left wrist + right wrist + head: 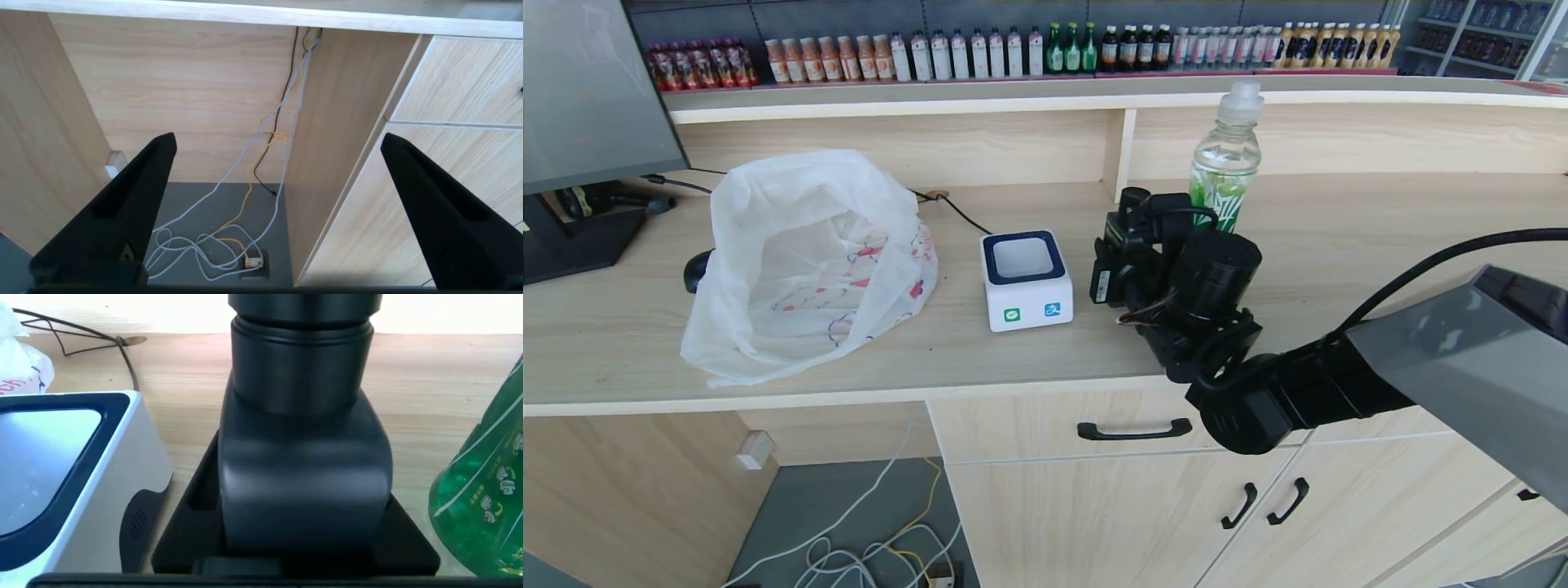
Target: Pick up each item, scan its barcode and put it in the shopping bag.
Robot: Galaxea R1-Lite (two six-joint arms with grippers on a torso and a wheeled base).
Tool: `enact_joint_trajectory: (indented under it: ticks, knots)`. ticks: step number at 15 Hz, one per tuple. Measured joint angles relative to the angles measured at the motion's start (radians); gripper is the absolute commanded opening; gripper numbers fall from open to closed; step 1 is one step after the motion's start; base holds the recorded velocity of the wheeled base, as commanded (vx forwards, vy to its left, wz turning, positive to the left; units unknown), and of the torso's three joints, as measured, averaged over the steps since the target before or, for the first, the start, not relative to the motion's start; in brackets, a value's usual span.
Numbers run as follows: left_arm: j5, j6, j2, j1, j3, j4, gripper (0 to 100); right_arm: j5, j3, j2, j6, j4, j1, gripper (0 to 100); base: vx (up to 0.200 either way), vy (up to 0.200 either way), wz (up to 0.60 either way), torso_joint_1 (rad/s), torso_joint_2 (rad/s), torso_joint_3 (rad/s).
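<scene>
A clear drink bottle (1225, 155) with a green label and a white cap stands upright on the wooden counter (1380, 245), right of the middle. My right gripper (1131, 245) hangs just in front of it, hiding its base. The green label (486, 498) also appears at the edge of the right wrist view. A white barcode scanner (1026, 278) (57, 482) with a dark-rimmed window sits to the gripper's left. Farther left the white plastic shopping bag (800, 261) lies slumped, its mouth open toward me. My left gripper (278, 220) is open and empty below the counter, facing the knee space.
A monitor (588, 90) stands at the far left, with a dark mouse (696, 269) beside the bag. A raised ledge and a divider (1123, 151) back the counter, beyond it a shelf of bottles (1013, 53). Drawers with black handles (1134, 430) lie below; cables (221, 237) lie on the floor.
</scene>
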Motion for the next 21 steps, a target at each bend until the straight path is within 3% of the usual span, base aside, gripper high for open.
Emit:
enact_joint_trajectory:
  ticks: [12, 16, 21]
  knots:
    - [0.000, 0.000, 0.000, 0.000, 0.000, 0.000, 100, -0.005, 0.015, -0.114, -0.098, -0.036, 0.008, 0, 0.000, 0.000, 0.00, 0.000, 0.00, 0.000]
    - [0.000, 0.000, 0.000, 0.000, 0.000, 0.000, 100, -0.020, 0.133, -0.245, -0.150, -0.037, 0.041, 0, 0.000, 0.000, 0.00, 0.000, 0.00, 0.000]
    - [0.000, 0.000, 0.000, 0.000, 0.000, 0.000, 100, -0.043, 0.373, -0.469, -0.237, -0.042, 0.084, 0, 0.000, 0.000, 0.00, 0.000, 0.00, 0.000]
